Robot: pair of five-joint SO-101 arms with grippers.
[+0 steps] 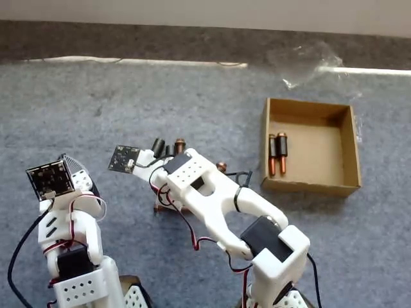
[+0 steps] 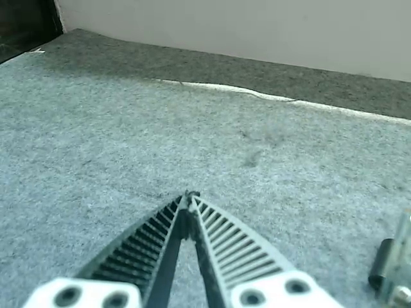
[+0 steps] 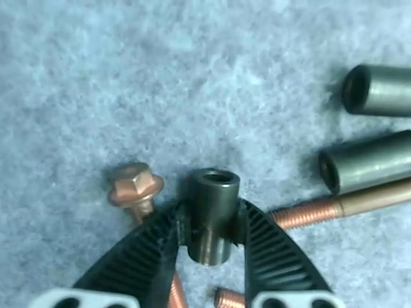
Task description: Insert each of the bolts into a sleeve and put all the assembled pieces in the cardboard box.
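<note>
the held sleeve (image 3: 214,192) stood upright with its open bore facing up, clamped between the two black ribbed fingers (image 3: 151,250) of the right gripper (image 3: 214,218). we found the jaws parted only by the width of this sleeve, one pressed against each side. just beside it sat the flanged hex head of a copper bolt (image 3: 135,185), whose shank ran back behind one finger; we could not tell whether the bolt and the finger touched. on the opposite side a second bolt (image 3: 334,208) lay flat, its threaded end pointing toward the held sleeve. the near sleeve (image 3: 369,160) lay on its side just beside that bolt, and the far sleeve (image 3: 379,90) lay roughly parallel beyond it. the end of a further threaded shank (image 3: 228,298) showed between the fingers, below the held sleeve.

in the high view, the right arm (image 1: 218,199) stretched over these loose parts near the middle of the grey mat (image 1: 128,102). the cardboard box (image 1: 308,187) sat well apart from them, open side up. two assembled pieces (image 1: 282,153) lay side by side inside it, near the wall closest to the loose parts. a crumpled clear plastic bag (image 1: 308,64) lay beyond the box.

the left gripper (image 2: 188,200) hung above bare mat with its jaws pressed together at the tips, and it held nothing.
</note>
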